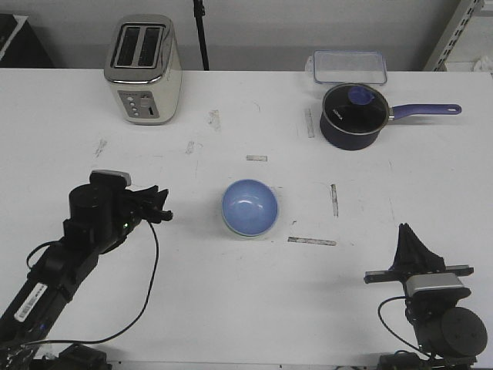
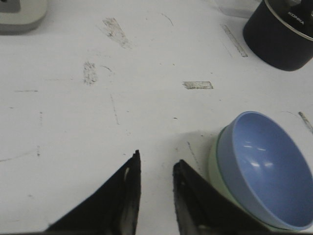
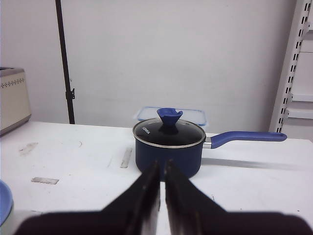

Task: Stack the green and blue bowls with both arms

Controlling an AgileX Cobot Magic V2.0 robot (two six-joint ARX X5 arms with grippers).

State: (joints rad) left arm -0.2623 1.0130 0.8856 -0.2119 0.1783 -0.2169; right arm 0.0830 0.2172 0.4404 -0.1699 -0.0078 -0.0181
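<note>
Left fingers (image 2: 155, 188) stand slightly parted, grasping nothing, just beside the stacked bowls. Right fingers (image 3: 162, 182) are pressed nearly together, empty, well above the near right of the worktop (image 1: 231, 301). The blue bowl (image 1: 249, 206) sits nested inside the green bowl (image 2: 218, 169) at mid-worktop. The left arm (image 1: 54, 266) carries a white label, its text unreadable. A navy saucepan (image 1: 353, 116) bears white lettering on its lid rim, reading "KONKA". Toaster (image 1: 144, 69) stands far left.
</note>
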